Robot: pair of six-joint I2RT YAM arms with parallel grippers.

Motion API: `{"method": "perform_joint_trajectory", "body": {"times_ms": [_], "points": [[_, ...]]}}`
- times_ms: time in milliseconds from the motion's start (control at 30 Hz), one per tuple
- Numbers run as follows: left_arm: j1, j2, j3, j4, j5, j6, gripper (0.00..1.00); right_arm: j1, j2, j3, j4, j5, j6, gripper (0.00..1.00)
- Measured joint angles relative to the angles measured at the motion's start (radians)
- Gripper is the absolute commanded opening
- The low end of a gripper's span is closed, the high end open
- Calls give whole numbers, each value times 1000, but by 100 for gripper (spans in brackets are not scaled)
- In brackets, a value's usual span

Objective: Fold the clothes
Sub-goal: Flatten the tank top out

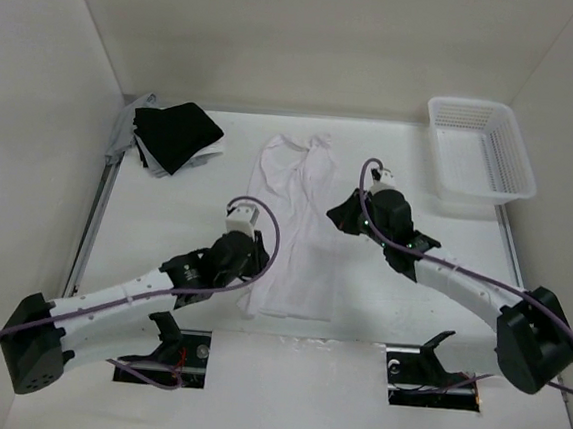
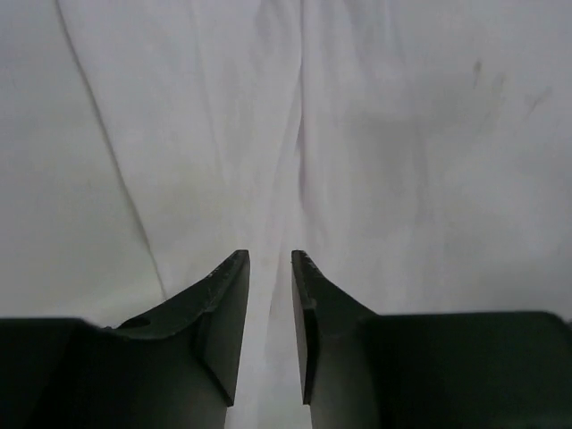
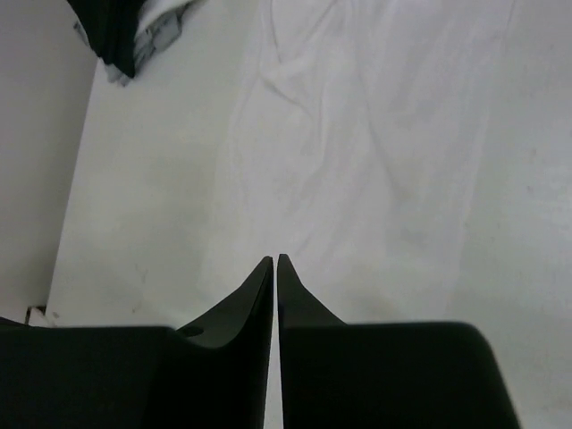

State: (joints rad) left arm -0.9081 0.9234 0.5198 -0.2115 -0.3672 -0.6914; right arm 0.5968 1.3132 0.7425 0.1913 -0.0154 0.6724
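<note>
The clothes (image 1: 291, 225) are one plain white garment, lying flat in a long narrow strip down the middle of the table. My left gripper (image 1: 252, 264) sits at its lower left edge. In the left wrist view that gripper (image 2: 270, 255) hovers open, a narrow gap between its fingers, over wrinkled white fabric (image 2: 375, 134) with a crease running ahead. My right gripper (image 1: 334, 217) is at the garment's right edge, midway up. In the right wrist view it (image 3: 274, 259) is shut with nothing between the fingers, and the garment (image 3: 375, 134) lies spread ahead of it.
A black garment (image 1: 176, 135) lies on a grey cloth (image 1: 128, 130) at the back left, and shows in the right wrist view's corner (image 3: 112, 27). A white plastic basket (image 1: 480, 156) stands at the back right. White walls close the table on three sides.
</note>
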Motion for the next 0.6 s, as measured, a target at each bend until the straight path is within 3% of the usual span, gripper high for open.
{"method": "perform_joint_trajectory", "body": {"times_ms": [200, 400, 500, 600], "points": [[-225, -109, -29, -241, -93, -218, 40, 13, -187, -176, 27, 35, 6, 20], [-322, 9, -29, -357, -161, -337, 40, -17, -172, -220, 79, 32, 5, 29], [-325, 53, -29, -370, -175, -361, 33, -17, -146, -220, 86, 23, 5, 33], [-323, 71, -29, -363, -180, -367, 17, -23, -126, -220, 86, 18, 5, 36]]}}
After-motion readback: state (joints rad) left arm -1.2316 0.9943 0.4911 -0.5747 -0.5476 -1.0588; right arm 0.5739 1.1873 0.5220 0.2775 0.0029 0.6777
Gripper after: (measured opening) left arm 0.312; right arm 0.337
